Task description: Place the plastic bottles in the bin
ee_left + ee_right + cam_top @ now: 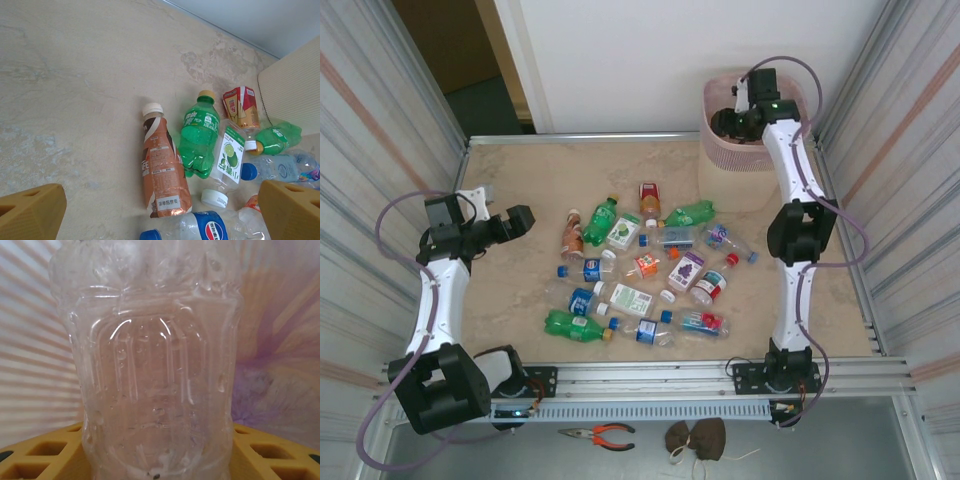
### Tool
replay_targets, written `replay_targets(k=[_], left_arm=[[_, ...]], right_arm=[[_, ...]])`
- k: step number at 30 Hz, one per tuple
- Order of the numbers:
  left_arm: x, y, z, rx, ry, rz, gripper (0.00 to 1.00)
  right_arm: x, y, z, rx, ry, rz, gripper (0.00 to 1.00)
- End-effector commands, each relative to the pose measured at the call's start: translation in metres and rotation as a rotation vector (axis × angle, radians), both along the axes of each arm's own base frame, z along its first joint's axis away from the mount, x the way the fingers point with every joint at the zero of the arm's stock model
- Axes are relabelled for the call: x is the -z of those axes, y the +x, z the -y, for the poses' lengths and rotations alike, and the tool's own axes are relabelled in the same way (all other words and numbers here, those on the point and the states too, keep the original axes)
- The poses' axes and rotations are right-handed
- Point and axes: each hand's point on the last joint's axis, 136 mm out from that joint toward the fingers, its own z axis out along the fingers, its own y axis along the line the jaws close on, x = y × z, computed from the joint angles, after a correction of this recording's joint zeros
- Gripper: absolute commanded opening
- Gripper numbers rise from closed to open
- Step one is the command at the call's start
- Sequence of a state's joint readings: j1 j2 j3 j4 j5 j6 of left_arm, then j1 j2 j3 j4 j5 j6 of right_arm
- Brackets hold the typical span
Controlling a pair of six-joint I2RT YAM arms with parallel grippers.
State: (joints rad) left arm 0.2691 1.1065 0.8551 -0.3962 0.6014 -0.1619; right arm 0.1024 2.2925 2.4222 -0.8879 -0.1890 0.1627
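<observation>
My right gripper hangs inside the mouth of the cream-pink bin at the back right. In the right wrist view its yellow fingers are shut on a clear ribbed plastic bottle, with the pink bag behind it. Several plastic bottles lie scattered mid-table. My left gripper hovers open to their left. Below it lie a brown coffee bottle, a green bottle, a lime-label bottle and a Pepsi bottle. Nothing is between its fingers.
Corrugated walls close in both sides of the table. Orange-handled pliers and a brown lump lie on the shelf in front of the arm bases. The bin's ribbed wall stands just past the far bottles.
</observation>
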Motion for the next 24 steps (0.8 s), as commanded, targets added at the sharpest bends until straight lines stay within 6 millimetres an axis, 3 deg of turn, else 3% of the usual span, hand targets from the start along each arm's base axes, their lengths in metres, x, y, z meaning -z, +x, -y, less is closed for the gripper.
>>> replay_targets(k=[1,8,12,17,24], left_arm=[[-0.001,-0.003,-0.003,-0.01,0.007,0.002,0.98],[0.001,-0.003,-0.003,-0.008,0.007,-0.004,0.98],[0.002,-0.003,-0.002,-0.005,0.001,-0.009,0.98],[0.003,-0.003,-0.002,-0.003,-0.003,-0.015,0.98],[0.003,-0.003,-0.001,0.003,-0.009,-0.019,0.97]], right_arm=[[0.016,-0.005,-0.001,-0.046,-0.01,-0.052,0.58],[0.065,-0.009,-0.002,-0.074,-0.019,-0.171,0.6],[0.082,-0.011,-0.003,-0.081,-0.013,-0.211,0.62],[0.082,-0.011,-0.003,-0.079,-0.008,-0.213,0.68],[0.058,-0.012,0.001,-0.067,-0.004,-0.171,0.76]])
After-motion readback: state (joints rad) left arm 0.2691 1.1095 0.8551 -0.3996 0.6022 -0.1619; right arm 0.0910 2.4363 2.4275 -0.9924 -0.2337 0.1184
